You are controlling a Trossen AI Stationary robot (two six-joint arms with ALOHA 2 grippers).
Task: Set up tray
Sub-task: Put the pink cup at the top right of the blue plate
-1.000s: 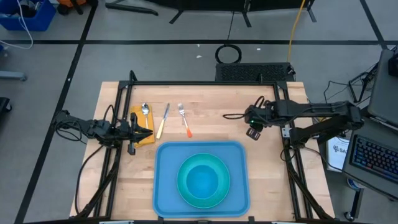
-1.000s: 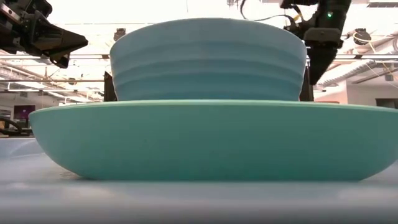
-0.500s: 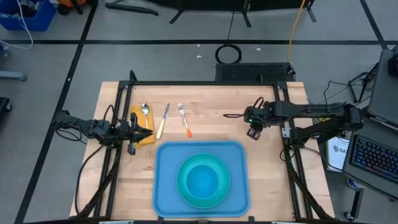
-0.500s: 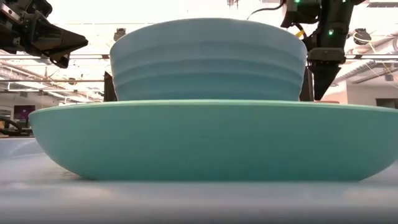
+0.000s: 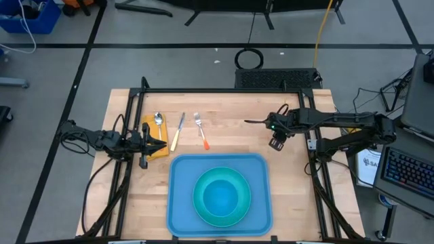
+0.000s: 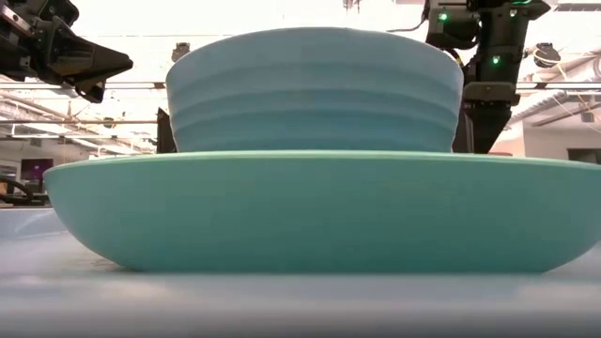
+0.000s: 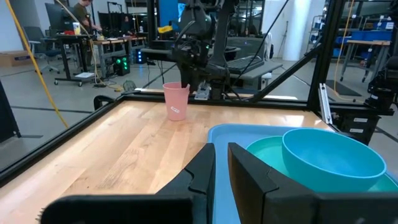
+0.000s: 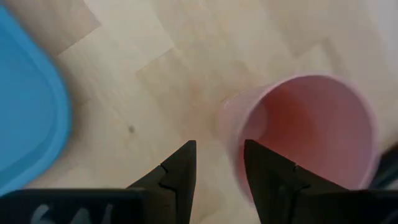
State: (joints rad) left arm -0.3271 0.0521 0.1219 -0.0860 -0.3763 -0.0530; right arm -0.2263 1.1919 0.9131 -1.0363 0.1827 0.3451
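Right claw (image 5: 276, 141) lowered toward pink cup (image 8: 311, 134).

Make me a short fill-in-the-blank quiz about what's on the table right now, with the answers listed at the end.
1. The blue bowl sits inside the turquoise ____, which lies on the tray.
2. The right gripper hovers over a cup whose colour is ____.
3. On the bare wood beyond the tray lie a knife and a ____.

Answers: plate; pink; fork
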